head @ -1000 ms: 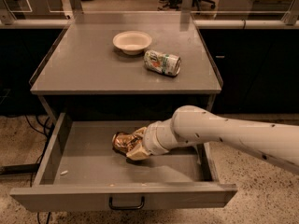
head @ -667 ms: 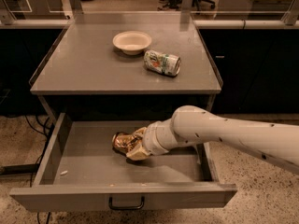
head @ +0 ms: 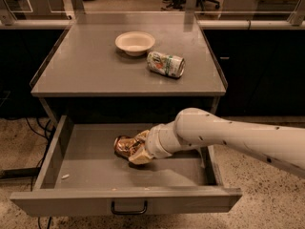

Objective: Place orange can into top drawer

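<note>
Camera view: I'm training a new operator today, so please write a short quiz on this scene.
1. True or false: the top drawer is closed.
2. Where is the tool? A) raised high above the drawer B) inside the drawer, opening to release the orange can C) below the drawer
3. What lies on its side beside the white bowl?
Key: 1 false; 2 B; 3 the white and green can.

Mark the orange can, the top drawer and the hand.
orange can [head: 121, 146]: camera view, its dented side.
top drawer [head: 71, 202]: camera view, flat front panel.
hand [head: 137, 148]: camera view, between its fingertips, releasing the can inside the drawer.
</note>
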{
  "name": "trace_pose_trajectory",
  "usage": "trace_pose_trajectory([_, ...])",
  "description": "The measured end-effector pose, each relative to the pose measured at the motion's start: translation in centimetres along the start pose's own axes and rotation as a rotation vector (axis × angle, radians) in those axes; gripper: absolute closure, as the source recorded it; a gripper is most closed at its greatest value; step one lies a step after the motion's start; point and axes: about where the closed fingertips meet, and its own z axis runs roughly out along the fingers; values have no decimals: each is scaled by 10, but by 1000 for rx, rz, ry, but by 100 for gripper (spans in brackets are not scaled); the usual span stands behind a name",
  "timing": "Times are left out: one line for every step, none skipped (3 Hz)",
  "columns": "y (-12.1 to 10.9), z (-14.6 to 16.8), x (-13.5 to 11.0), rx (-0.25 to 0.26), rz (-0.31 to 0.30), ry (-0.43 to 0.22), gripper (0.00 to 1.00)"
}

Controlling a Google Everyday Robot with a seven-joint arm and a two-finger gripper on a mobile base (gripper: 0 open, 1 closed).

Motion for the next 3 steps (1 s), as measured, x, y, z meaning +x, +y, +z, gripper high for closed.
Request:
trace_pose_trajectory([0,0,0,0,0,0,16])
trace_pose_trajectory([0,0,0,0,0,0,0])
trace_pose_trajectory([0,0,0,0,0,0,0])
